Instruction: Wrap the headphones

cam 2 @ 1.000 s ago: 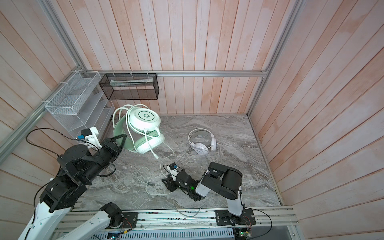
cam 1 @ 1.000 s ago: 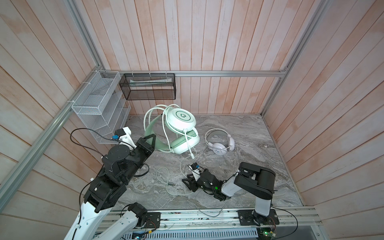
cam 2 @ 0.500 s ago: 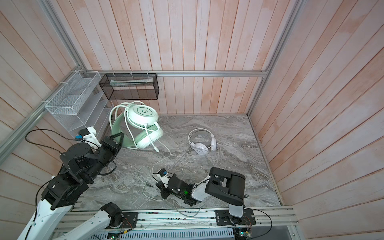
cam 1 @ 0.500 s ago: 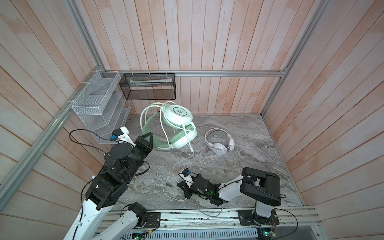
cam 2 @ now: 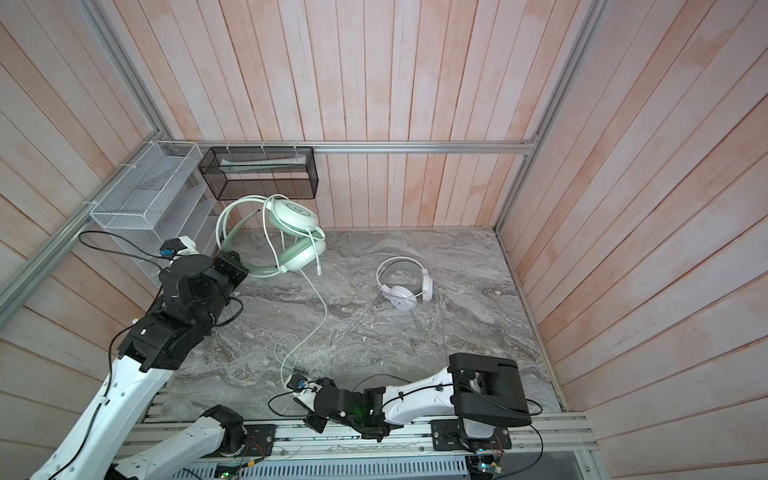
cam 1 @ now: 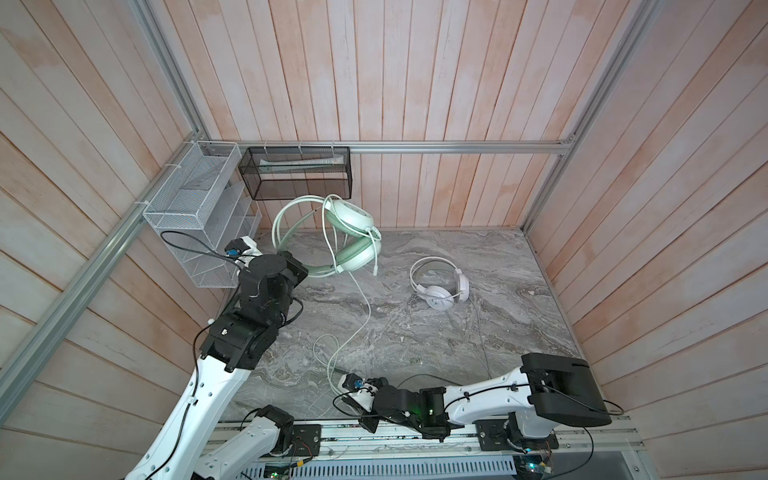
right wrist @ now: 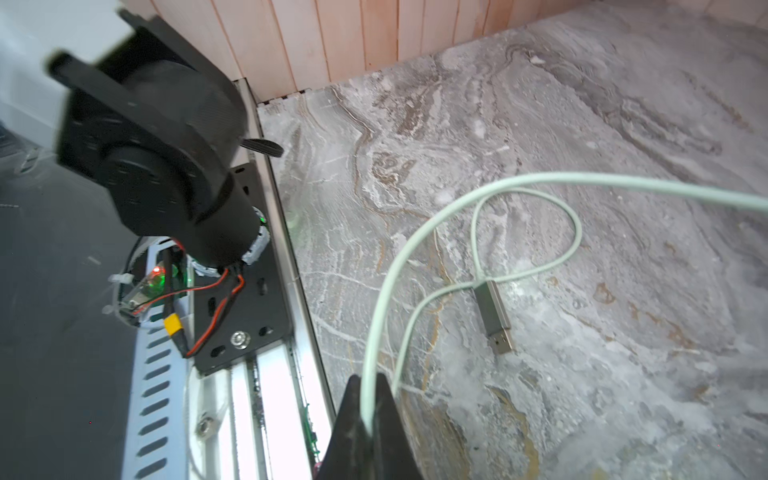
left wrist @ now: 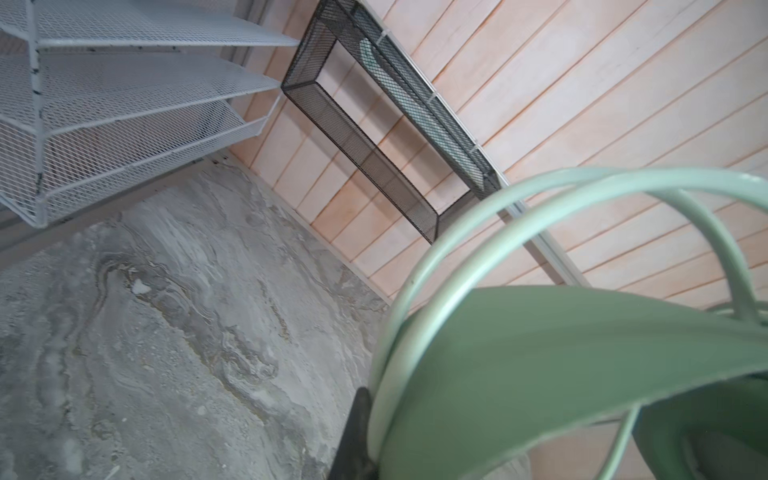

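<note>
The mint-green headphones [cam 1: 353, 237] [cam 2: 295, 232] hang above the table at the back left. My left gripper [cam 1: 302, 272] [cam 2: 239, 266] is shut on their headband [left wrist: 540, 353]. Their mint cord [cam 1: 365, 307] drops from the cups and runs forward to my right gripper [cam 1: 338, 392] [right wrist: 368, 399], which is shut on it just above the table near the front rail. The cord's USB plug [right wrist: 494, 316] lies loose on the marble beside a small loop. The white headphones [cam 1: 440, 286] [cam 2: 405, 286] lie on the table right of the middle, with neither gripper touching them.
A white mesh rack [cam 1: 195, 220] stands against the left wall. A black mesh basket [cam 1: 297, 174] hangs on the back wall just behind the raised headset. The white headset's thin cord [cam 1: 478, 332] trails forward. The left arm's base [right wrist: 166, 145] sits on the front rail [cam 1: 415, 436].
My right gripper moved left and toward the front edge, then shut on the mint cord. My left gripper lowered and turned the mint-green headphones, and the cord now hangs straighter.
</note>
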Action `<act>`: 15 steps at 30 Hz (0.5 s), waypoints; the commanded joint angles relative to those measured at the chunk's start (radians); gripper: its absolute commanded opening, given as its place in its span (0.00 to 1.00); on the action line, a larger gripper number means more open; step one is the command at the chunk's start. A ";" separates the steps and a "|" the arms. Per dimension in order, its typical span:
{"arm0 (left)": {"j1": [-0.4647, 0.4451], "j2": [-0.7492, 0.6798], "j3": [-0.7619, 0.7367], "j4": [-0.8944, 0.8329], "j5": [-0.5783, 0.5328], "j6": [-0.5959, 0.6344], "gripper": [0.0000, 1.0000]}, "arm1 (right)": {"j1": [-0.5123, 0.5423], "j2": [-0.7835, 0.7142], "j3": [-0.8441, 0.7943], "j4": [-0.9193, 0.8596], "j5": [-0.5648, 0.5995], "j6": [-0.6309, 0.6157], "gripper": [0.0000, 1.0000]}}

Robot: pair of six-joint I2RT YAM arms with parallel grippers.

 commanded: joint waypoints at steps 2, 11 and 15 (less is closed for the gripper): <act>0.053 0.029 0.021 0.138 0.000 0.057 0.00 | 0.050 -0.064 0.076 -0.169 0.033 -0.069 0.00; 0.171 0.146 0.000 0.157 0.068 0.034 0.00 | 0.141 -0.109 0.230 -0.363 -0.016 -0.131 0.00; 0.218 0.195 0.000 0.156 0.102 0.034 0.00 | 0.190 -0.123 0.307 -0.457 0.015 -0.158 0.00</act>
